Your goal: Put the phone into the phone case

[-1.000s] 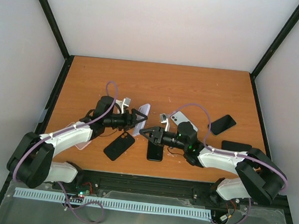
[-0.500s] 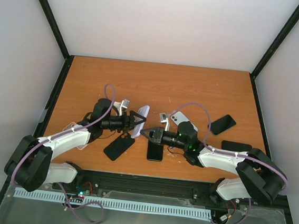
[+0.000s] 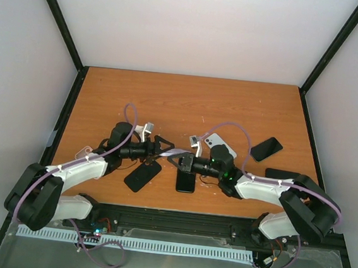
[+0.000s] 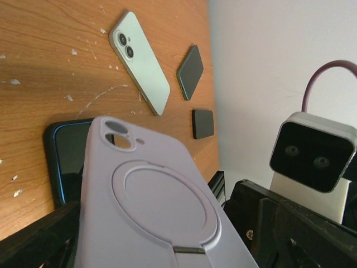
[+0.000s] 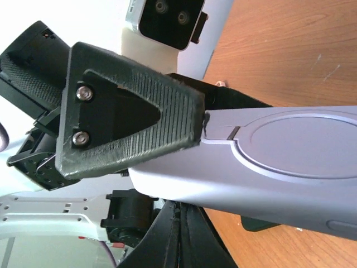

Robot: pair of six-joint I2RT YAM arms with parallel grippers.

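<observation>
A lavender phone case [image 3: 172, 151] with a round ring on its back is held on edge in the air between my two grippers. My left gripper [image 3: 160, 149] is open at one end of it; the case fills the left wrist view [image 4: 156, 206]. My right gripper [image 3: 178, 160] has its ribbed finger [image 5: 134, 111] on the case's back [image 5: 279, 156] and the other finger behind it, so it is shut on the other end. A dark phone with a blue edge [image 3: 186, 181] lies screen up on the table just below the case [image 4: 64, 162].
Another dark phone [image 3: 142, 175] lies under the left arm. A white phone [image 3: 219, 142] lies face down behind the right wrist [image 4: 139, 61]. A black phone [image 3: 267, 149] and a small black item [image 3: 283, 175] lie at the right.
The case has tipped from standing nearly upright to lying level on its long edge, and its free end has come between the right gripper's fingers. The left gripper has shifted slightly towards the right gripper.
</observation>
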